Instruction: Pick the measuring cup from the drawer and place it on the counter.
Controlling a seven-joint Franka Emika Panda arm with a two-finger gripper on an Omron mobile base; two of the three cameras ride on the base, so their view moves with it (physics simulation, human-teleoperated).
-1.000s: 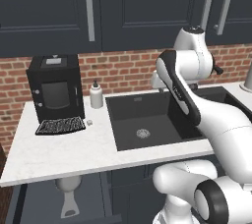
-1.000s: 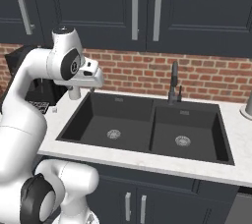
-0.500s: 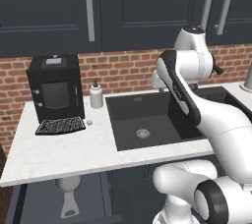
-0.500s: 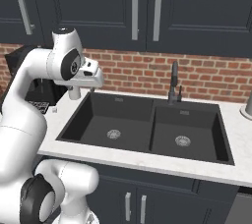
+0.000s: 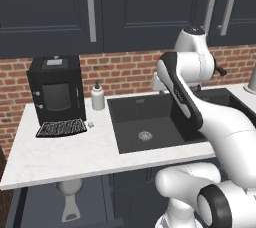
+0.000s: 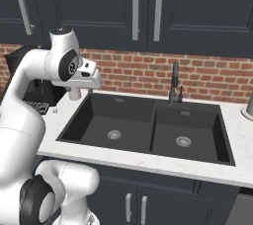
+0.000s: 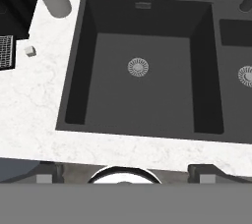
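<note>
Measuring cup (image 5: pixel 69 199) lower left in open drawer (image 5: pixel 15 207): light, rigid; grip handle mid-length. End effector (image 7: pixel 125 173) fingers apart, empty.

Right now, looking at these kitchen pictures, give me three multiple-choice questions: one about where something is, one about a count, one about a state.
1. Where does the measuring cup lie?
A. In the sink
B. In the drawer below the counter
C. On the coffee machine

2. How many basins has the black sink?
A. One
B. Two
C. Three

3. What state is the drawer in?
A. Pulled open
B. Shut
C. Taken out

Answers: 1 B, the cup shows under the counter edge; 2 B, two drains and a divider show; 3 A, its inside is exposed.
</note>
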